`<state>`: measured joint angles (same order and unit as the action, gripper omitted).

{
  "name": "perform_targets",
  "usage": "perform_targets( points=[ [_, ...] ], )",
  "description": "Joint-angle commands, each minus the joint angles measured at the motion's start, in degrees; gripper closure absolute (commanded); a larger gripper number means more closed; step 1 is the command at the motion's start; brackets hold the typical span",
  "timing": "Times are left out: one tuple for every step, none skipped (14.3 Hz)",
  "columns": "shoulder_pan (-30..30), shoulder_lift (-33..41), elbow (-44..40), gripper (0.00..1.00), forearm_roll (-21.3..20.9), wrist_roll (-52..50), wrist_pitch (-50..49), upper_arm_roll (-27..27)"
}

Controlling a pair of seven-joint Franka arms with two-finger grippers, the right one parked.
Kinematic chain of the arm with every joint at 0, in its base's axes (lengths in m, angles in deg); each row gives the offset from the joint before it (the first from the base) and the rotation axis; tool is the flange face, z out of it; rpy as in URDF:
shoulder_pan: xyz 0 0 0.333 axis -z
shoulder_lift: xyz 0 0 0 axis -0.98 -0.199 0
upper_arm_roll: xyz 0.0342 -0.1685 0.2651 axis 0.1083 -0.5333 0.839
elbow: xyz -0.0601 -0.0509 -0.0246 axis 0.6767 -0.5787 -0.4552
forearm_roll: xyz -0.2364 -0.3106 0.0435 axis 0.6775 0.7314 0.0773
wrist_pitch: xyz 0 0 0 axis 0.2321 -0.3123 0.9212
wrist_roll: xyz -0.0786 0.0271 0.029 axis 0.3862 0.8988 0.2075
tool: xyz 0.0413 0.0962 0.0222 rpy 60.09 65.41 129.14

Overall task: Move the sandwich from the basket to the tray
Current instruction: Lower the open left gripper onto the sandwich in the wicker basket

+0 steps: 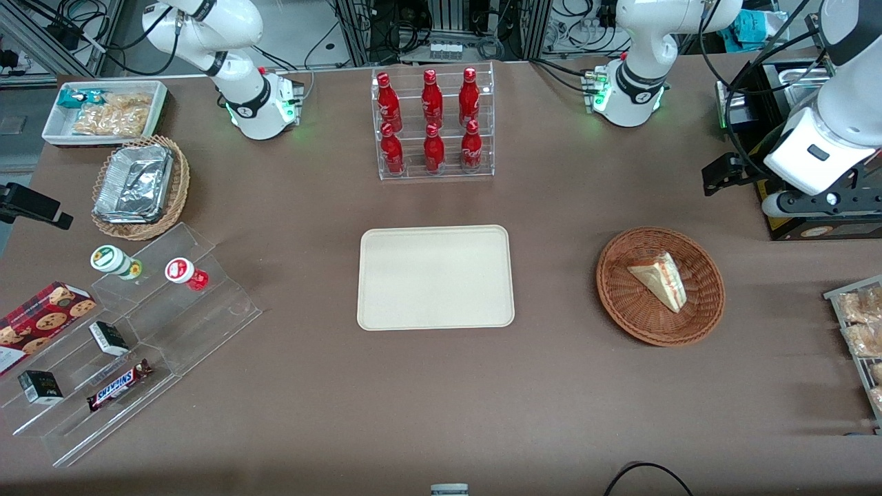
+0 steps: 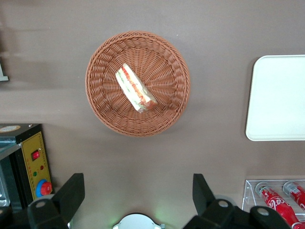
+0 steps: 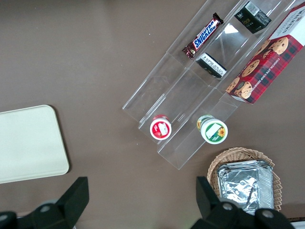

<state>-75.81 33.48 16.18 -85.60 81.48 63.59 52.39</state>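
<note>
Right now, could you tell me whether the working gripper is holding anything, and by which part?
Nothing is held. The gripper hangs open above the table, and the sandwich lies untouched in the basket.

We are looking at a robotics lab staged like a snack shop: two robot bases (image 1: pixel 265 110) bolted at the brown table's (image 1: pixel 551 413) edge, cable bundles and aluminium framing (image 1: pixel 448 27) past it, red bottles (image 1: pixel 432 120) in a clear rack.

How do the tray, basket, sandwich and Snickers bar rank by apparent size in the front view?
1. tray
2. basket
3. sandwich
4. Snickers bar; close to the sandwich.
The gripper hangs open above the table.
</note>
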Motion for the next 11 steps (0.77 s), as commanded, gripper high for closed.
perform_targets(
  points=[
    [0.27,-0.16,-0.72,0.00,0.63,1.53,-0.68,0.34],
    [0.27,-0.59,-0.28,0.00,0.54,1.53,-0.59,0.34],
    [0.27,-1.64,0.68,0.00,0.63,1.36,-0.68,0.25],
    [0.27,-2.44,1.91,0.00,0.54,1.36,-0.50,0.25],
    [0.27,-3.05,4.62,0.00,0.20,1.44,1.93,0.25],
    [0.27,-2.89,8.73,0.00,0.02,1.44,6.40,0.34],
    [0.27,-2.28,13.65,0.00,-0.24,1.44,11.40,0.34],
    [0.27,-1.40,18.65,0.00,-0.42,1.44,17.45,0.34],
    [0.27,-1.22,22.97,0.00,-0.42,1.36,22.74,0.34],
    [0.27,-0.95,26.49,0.00,-0.42,1.09,27.49,0.34],
    [0.19,-0.86,29.83,0.00,-0.42,0.74,32.41,0.34]
  ],
)
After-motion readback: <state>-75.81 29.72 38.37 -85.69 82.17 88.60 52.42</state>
